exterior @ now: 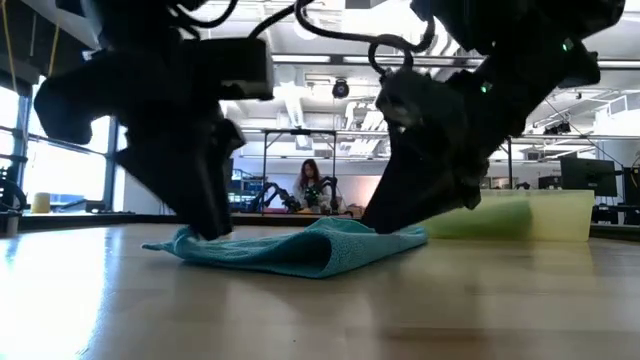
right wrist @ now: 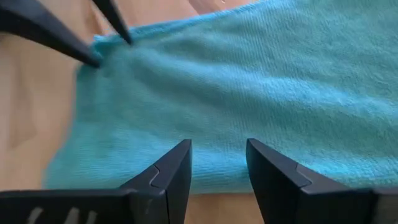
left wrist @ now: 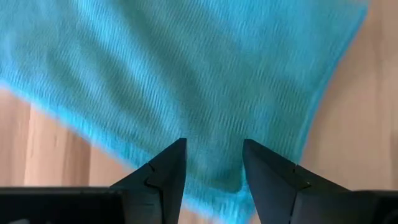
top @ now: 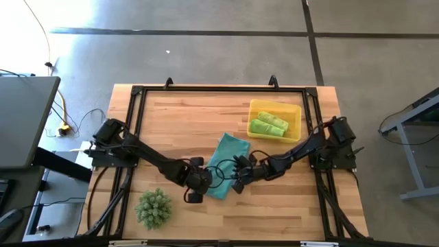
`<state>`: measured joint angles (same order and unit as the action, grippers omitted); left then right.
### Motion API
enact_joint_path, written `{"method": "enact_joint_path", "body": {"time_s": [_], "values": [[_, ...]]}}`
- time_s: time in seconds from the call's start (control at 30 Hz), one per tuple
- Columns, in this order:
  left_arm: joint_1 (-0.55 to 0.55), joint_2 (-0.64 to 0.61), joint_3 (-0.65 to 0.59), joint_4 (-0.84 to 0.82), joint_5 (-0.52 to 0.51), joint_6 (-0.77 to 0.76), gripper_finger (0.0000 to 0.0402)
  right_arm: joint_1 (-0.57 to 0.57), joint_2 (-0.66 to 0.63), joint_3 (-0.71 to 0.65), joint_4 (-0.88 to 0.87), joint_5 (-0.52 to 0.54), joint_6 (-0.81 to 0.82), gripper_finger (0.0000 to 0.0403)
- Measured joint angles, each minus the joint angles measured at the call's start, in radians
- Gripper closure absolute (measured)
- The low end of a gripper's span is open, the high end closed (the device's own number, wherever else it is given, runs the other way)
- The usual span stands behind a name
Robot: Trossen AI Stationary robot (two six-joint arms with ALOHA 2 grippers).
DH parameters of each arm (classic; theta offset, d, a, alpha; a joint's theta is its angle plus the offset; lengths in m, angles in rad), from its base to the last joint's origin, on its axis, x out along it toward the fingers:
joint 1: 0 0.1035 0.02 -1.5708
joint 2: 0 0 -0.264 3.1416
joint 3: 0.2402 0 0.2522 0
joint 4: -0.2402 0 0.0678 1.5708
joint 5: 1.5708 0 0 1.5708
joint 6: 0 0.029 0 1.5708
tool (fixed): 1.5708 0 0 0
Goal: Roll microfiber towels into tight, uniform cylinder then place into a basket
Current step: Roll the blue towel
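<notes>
Wooden table (top: 192, 116) bearing all items. Yellow basket (top: 296, 110) near the far right corner, holding two rolled green towels (top: 268, 124). Teal towel (top: 226, 162) lying at table centre, partly folded, with a raised fold visible in the low view. Spiky plant (top: 153, 208) at the near left. Left gripper (left wrist: 213, 163) at the towel's near left edge, fingers apart with cloth between them; right gripper (right wrist: 217, 163) at its near right edge, likewise parted over the cloth. Whether either actually pinches the cloth cannot be told.
</notes>
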<state>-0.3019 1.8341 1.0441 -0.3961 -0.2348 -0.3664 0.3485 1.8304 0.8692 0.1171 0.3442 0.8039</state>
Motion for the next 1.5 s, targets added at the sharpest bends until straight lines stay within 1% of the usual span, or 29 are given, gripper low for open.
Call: {"method": "enact_joint_path", "body": {"time_s": [0.03, 0.1, 0.23, 0.3, 0.5, 0.57, 0.67, 0.77, 0.87, 0.93, 1.07, 1.13, 1.2, 1.3, 1.43, 1.5], "values": [[0.001, 0.010, 0.005, 0.018, -0.006, 0.000, 0.0255, 0.001, 0.014, 0.000, 0.009, 0.014, -0.001, 0.0259], [0.005, 0.022, 0.001, -0.005, -0.008, -0.003, 0.0255, 0.002, 0.041, -0.001, 0.009, 0.022, 0.000, 0.0259], [0.008, 0.033, 0.004, 0.004, 0.022, -0.067, 0.0255, 0.002, 0.067, 0.003, 0.015, 0.032, -0.035, 0.0259], [0.008, 0.034, 0.004, 0.015, 0.046, -0.119, 0.0255, 0.001, 0.067, 0.005, 0.006, 0.033, -0.095, 0.0259], [-0.022, 0.036, 0.003, 0.128, 0.180, -0.315, 0.0255, -0.001, 0.061, 0.002, -0.003, 0.029, -0.343, 0.0259], [-0.034, 0.036, 0.003, 0.162, 0.186, -0.323, 0.0255, -0.002, 0.054, 0.001, -0.008, 0.020, -0.379, 0.0259], [-0.048, 0.017, 0.001, 0.162, 0.155, -0.291, 0.0255, -0.001, 0.019, -0.003, -0.034, -0.016, -0.386, 0.0259], [-0.054, -0.018, 0.002, 0.159, 0.131, -0.214, 0.0255, 0.017, -0.042, -0.003, -0.046, -0.073, -0.386, 0.0259], [-0.069, -0.034, 0.003, 0.162, 0.112, -0.063, 0.0255, 0.055, -0.084, -0.001, -0.060, -0.126, -0.413, 0.0259], [-0.083, -0.036, 0.003, 0.166, 0.110, 0.074, 0.0255, 0.088, -0.087, -0.002, -0.048, -0.148, -0.483, 0.0259], [-0.105, -0.027, 0.003, 0.144, 0.106, 0.363, 0.0255, 0.154, -0.068, -0.001, -0.058, -0.147, -0.699, 0.0259], [-0.112, -0.022, 0.002, 0.125, 0.071, 0.492, 0.0255, 0.177, -0.051, -0.002, -0.052, -0.147, -0.802, 0.0259], [-0.114, -0.016, 0.002, 0.130, 0.033, 0.597, 0.0255, 0.195, -0.045, -0.002, -0.043, -0.140, -0.859, 0.0259], [-0.113, 0.004, 0.002, 0.133, 0.013, 0.696, 0.0255, 0.205, -0.036, -0.002, -0.029, -0.103, -0.867, 0.0259], [-0.109, 0.039, 0.002, 0.136, 0.014, 0.755, 0.0255, 0.203, -0.036, -0.001, -0.005, -0.080, -0.859, 0.0259], [-0.109, 0.055, 0.003, 0.146, 0.007, 0.781, 0.0255, 0.201, -0.036, -0.001, 0.002, -0.076, -0.882, 0.0259]]}}
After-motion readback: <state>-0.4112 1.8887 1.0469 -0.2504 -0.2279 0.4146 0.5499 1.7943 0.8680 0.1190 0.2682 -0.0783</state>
